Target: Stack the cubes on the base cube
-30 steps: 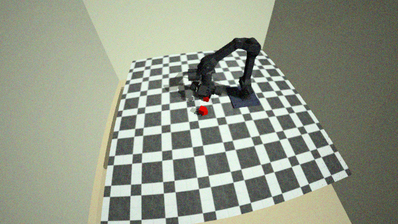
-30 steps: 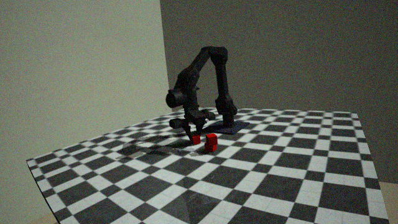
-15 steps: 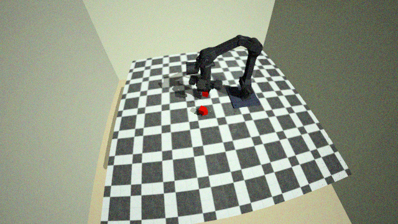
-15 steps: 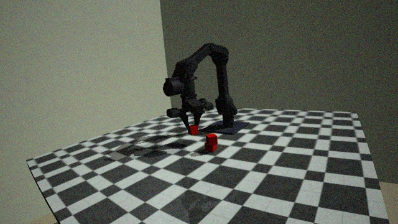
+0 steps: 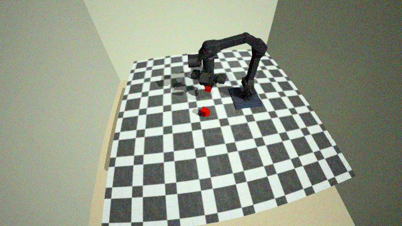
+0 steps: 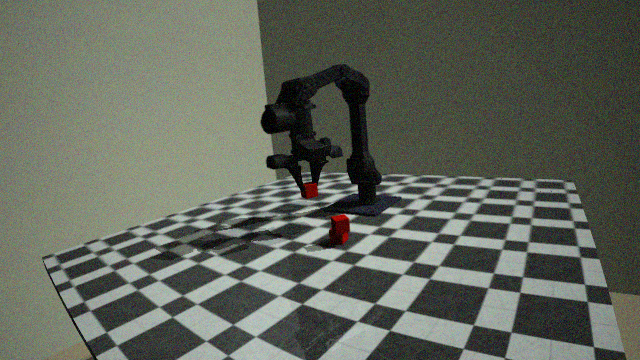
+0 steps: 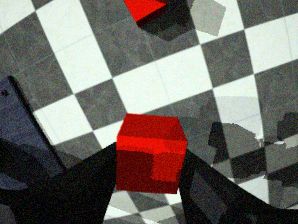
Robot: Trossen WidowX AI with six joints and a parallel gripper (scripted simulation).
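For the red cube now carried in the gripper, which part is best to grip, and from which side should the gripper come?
Grip two opposite vertical side faces of the carried cube, coming straight down from above. Its faces are flat and parallel, so the fingers press evenly, as the gripper holds it now. This keeps the underside free for setting it level on the stack.

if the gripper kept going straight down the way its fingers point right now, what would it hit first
Probably the checkered floor. The gripper, shut on a red cube, points downward, with tiles visible beneath. The stacked red cubes sit off to one side, though depth is hard to judge.
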